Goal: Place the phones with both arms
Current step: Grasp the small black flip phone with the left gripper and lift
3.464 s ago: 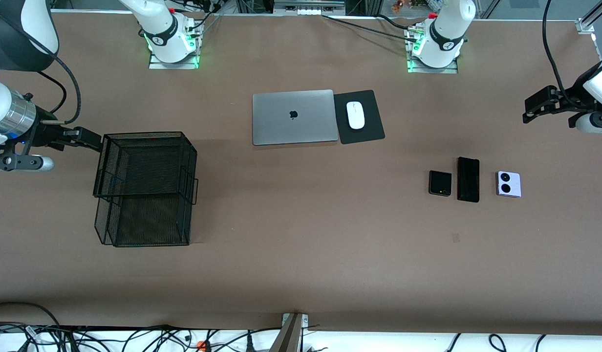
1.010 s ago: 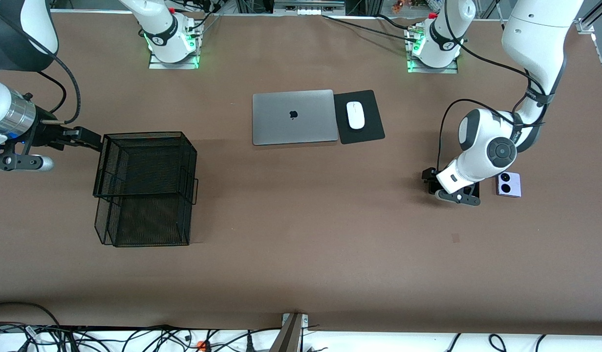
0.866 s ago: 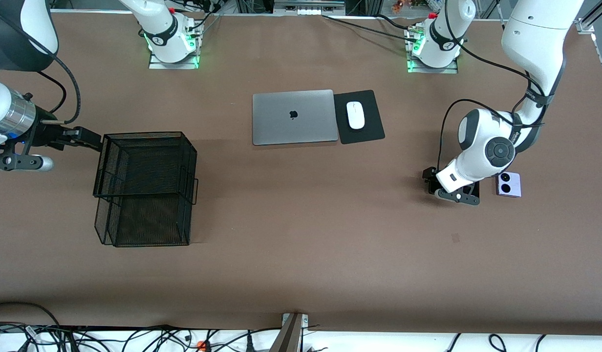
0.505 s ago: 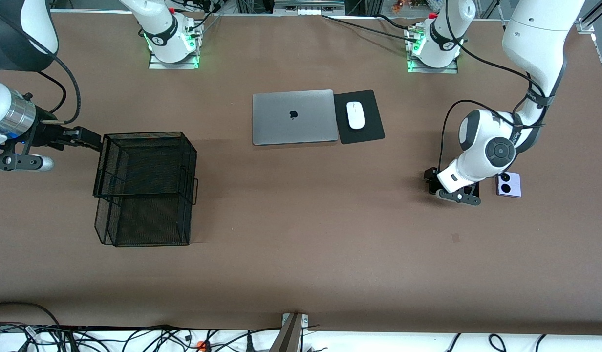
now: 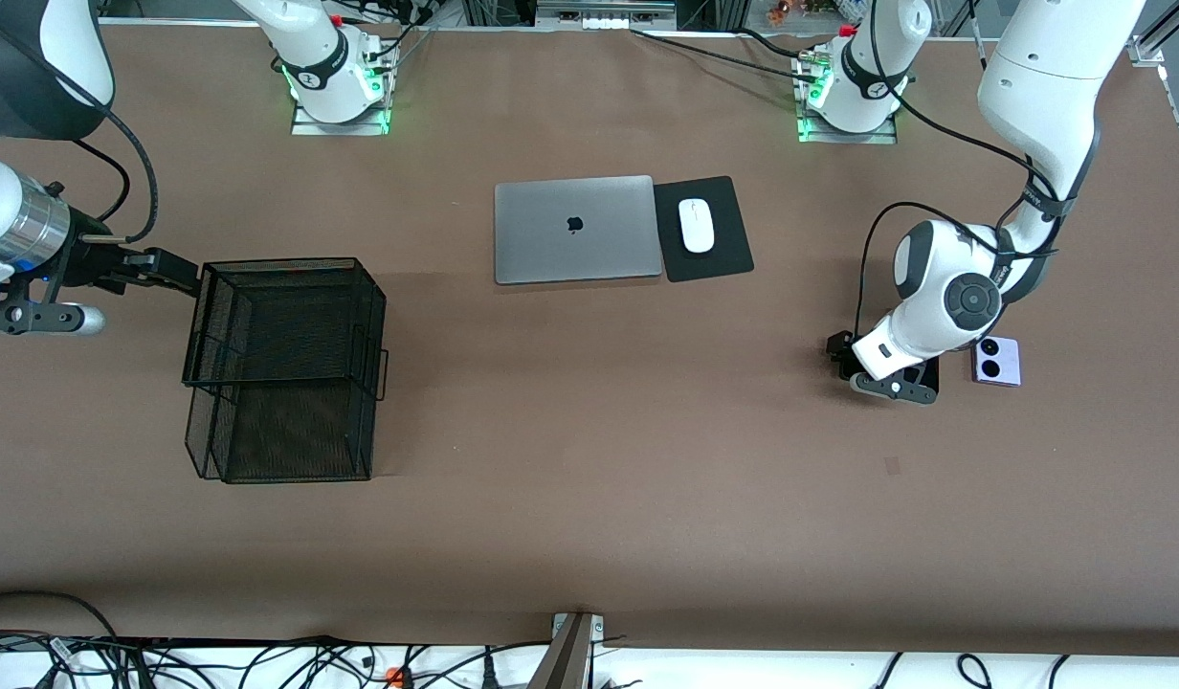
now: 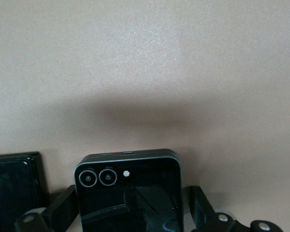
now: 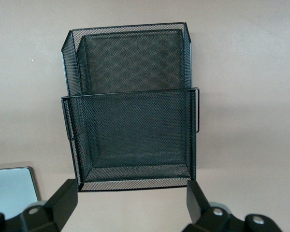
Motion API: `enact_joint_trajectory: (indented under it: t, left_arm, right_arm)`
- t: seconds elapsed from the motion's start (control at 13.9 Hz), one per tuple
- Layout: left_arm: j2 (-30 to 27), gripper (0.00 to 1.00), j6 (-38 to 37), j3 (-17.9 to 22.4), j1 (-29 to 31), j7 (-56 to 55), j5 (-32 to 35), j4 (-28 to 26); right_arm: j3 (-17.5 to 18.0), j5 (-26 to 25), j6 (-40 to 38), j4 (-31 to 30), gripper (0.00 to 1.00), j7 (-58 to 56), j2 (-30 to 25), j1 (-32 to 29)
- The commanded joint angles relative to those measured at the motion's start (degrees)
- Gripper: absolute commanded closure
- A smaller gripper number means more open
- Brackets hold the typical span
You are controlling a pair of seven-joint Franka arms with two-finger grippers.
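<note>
The left claw [image 5: 862, 364] was down at the worktop [image 5: 589, 478], its fingers [image 6: 58, 210] spread wide on either side of the small black folded phone [image 6: 129, 191]. The phone lay flat between them with a gap on each side, so nothing was gripped. The longer black slab phone [image 6: 14, 186] lay just beside the claw, and the lavender-white phone [image 5: 996, 362] lay past the slab, toward the left arm's end of the worktop. The right claw [image 7: 130, 205] waited wide open and empty in the air beside the black mesh basket [image 5: 283, 368], which sat on the worktop between its spread fingers in the right wrist view.
</note>
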Motion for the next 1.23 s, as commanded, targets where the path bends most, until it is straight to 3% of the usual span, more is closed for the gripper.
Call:
enact_joint_trajectory:
  t: [0.0, 0.07, 0.14, 0.29, 0.51, 0.94, 1.15]
  left_arm:
    - [1.57, 0.19, 2.19, 0.44, 0.34, -0.38, 1.24, -0.01]
    - [1.66, 0.48, 2.19, 0.44, 0.77, -0.64, 1.24, 0.17]
    - [1.83, 0.70, 2.10, 0.44, 1.04, -0.65, 1.24, 0.34]
    - [1.92, 0.97, 2.01, 0.44, 1.13, -0.73, 1.24, 0.60]
    - [1.57, 1.00, 1.05, 0.44, 1.04, -1.09, 1.15, 2.00]
    - [0.87, 1.00, -17.31, -2.10, -0.01, -7.75, 1.15, 14.13]
    - [1.83, 1.00, -17.50, -3.34, -4.12, -16.61, 1.06, 17.56]
  right_arm:
    - [0.38, 0.33, -0.92, 0.81, 0.00, -0.72, 0.11, -0.72]
    - [0.38, 0.33, -0.92, 0.81, 0.00, -0.72, 0.11, -0.72]
    - [0.38, 0.33, -0.92, 0.81, 0.00, -0.72, 0.11, -0.72]
    - [0.38, 0.33, -1.01, 0.81, 0.00, -0.72, 0.11, -0.72]
    - [0.38, 0.33, -0.92, 0.81, 0.00, -0.72, 0.11, -0.72]
    - [0.38, 0.33, -0.92, 0.81, 0.00, -0.72, 0.11, -0.72]
    - [0.38, 0.33, -0.92, 0.81, 0.00, -0.81, 0.11, -0.72]
